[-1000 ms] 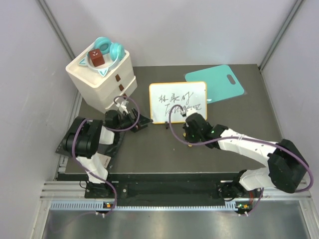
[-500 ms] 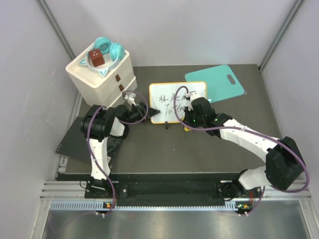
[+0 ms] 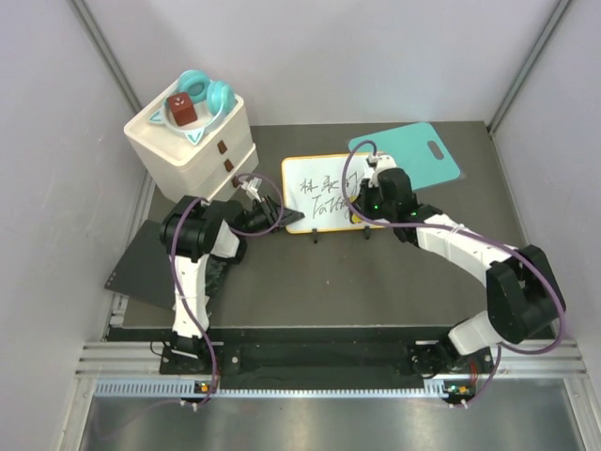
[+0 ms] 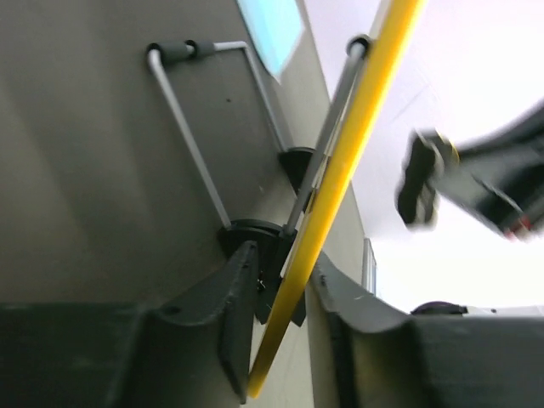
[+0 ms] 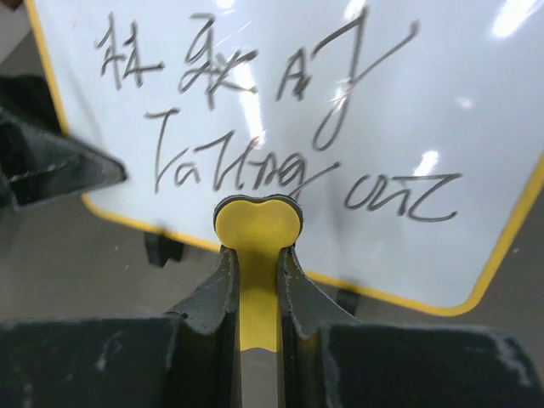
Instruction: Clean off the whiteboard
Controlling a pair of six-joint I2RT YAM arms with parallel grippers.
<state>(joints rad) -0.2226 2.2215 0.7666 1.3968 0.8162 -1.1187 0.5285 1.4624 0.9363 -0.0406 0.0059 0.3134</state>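
The whiteboard (image 3: 324,180) stands on the tabletop (image 3: 310,282) near the white drawer unit (image 3: 192,155), and all its black handwriting (image 5: 246,161) is unwiped. The left end effector (image 4: 285,314) is at the board edge facing the drawer unit. Its jaws are narrow on the yellow frame (image 4: 344,161) and seem to pinch it, probably so the light board does not slide during wiping. The right end effector (image 5: 255,259), on the side away from the drawer unit, clamps a flat yellow eraser (image 5: 257,223), head forward at the lower writing. Whether it touches the surface, I cannot tell.
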